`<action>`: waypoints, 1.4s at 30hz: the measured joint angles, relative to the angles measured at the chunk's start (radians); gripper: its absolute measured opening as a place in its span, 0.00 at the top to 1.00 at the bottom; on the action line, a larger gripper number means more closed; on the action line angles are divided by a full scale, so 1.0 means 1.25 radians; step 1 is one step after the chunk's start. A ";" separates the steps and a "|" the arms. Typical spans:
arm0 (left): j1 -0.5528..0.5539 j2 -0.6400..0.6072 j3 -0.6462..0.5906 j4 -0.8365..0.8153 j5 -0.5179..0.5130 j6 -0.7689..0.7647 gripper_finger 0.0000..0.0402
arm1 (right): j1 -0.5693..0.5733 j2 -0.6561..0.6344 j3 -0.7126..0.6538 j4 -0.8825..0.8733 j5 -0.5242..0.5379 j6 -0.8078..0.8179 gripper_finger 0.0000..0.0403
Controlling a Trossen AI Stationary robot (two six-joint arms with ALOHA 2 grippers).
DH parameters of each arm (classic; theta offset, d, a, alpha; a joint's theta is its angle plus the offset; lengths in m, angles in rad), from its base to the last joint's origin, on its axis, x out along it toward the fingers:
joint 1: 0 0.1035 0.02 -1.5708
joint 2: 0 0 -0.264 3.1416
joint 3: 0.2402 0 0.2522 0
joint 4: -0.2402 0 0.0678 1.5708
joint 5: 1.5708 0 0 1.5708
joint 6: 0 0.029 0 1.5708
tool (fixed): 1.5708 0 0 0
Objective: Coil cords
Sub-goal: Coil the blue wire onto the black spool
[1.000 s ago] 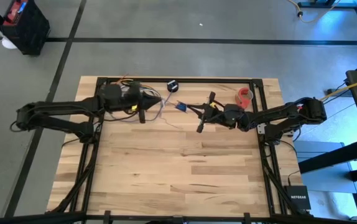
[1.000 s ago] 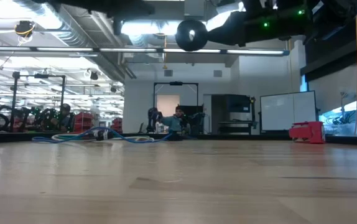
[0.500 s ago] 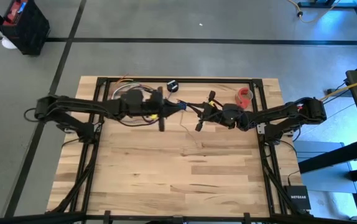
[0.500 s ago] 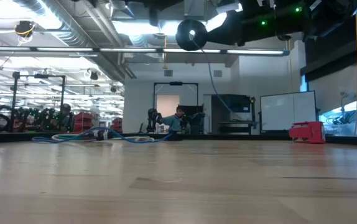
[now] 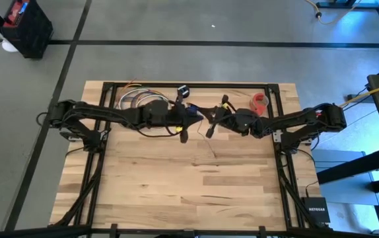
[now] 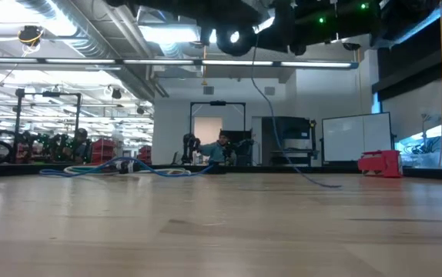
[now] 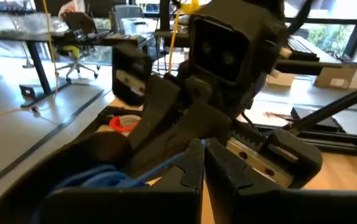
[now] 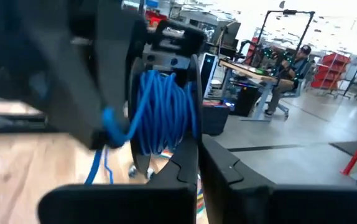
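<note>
Mid-winding near bench (image 5: 176,192) far edge: left gripper (image 5: 183,135) and right gripper (image 5: 210,132) fingers closed, thin blue flexible cord (image 8: 160,112) bundled between them; next wrap needs slack kept taut.

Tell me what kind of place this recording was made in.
Likely a robotics lab or workshop: exposed ceiling ducts, racks of equipment behind the wooden table, a whiteboard, and a person seated at a workbench.

Robotics lab — workbenches (image 8: 253,78), whiteboard (image 6: 348,137)
</note>
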 joint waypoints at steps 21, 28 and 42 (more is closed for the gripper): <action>-0.011 0.001 -0.001 -0.215 -0.030 0.165 0.67 | 0.000 0.000 0.071 0.008 -0.005 0.089 0.99; -0.016 -0.024 -0.005 -0.301 -0.026 0.148 0.67 | 0.000 0.000 0.071 0.003 -0.005 0.088 0.99; -0.021 0.045 -0.136 0.104 0.122 0.063 0.71 | 0.000 0.000 0.070 -0.036 -0.006 0.085 0.99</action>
